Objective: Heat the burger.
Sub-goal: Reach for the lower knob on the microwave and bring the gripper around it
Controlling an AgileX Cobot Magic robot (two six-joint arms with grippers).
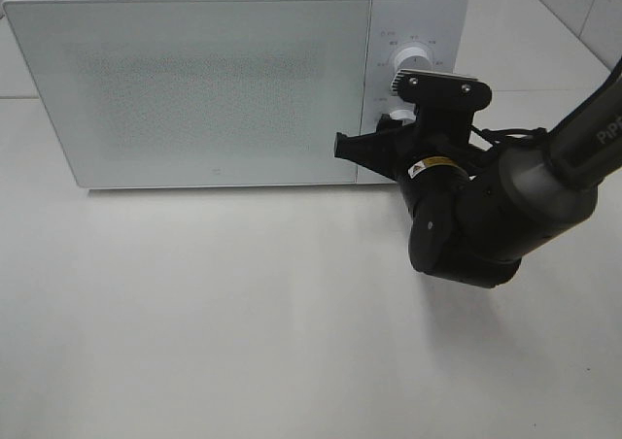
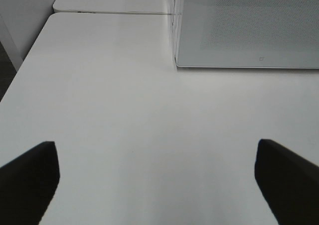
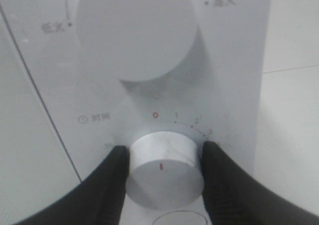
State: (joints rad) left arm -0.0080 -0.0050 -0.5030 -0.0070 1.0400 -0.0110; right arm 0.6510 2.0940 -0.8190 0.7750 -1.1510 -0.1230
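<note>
Microwave [image 1: 194,80]: door shut. I see no burger, so I cannot tell its place, heading or long axis. I judge it soft and light, best taken by the bun's sides. My left gripper [image 2: 155,150]: wide, empty. My right gripper [image 3: 165,155]: clamped on the timer knob [image 3: 164,177], at six o'clock from the upper dial [image 3: 134,31].

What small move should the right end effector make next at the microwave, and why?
Probably twist the timer knob clockwise, toward the numbered marks. The right end effector has its fingers pressed on both sides of that knob, and the microwave door is shut. The burger is not visible, so it is presumably inside.
</note>
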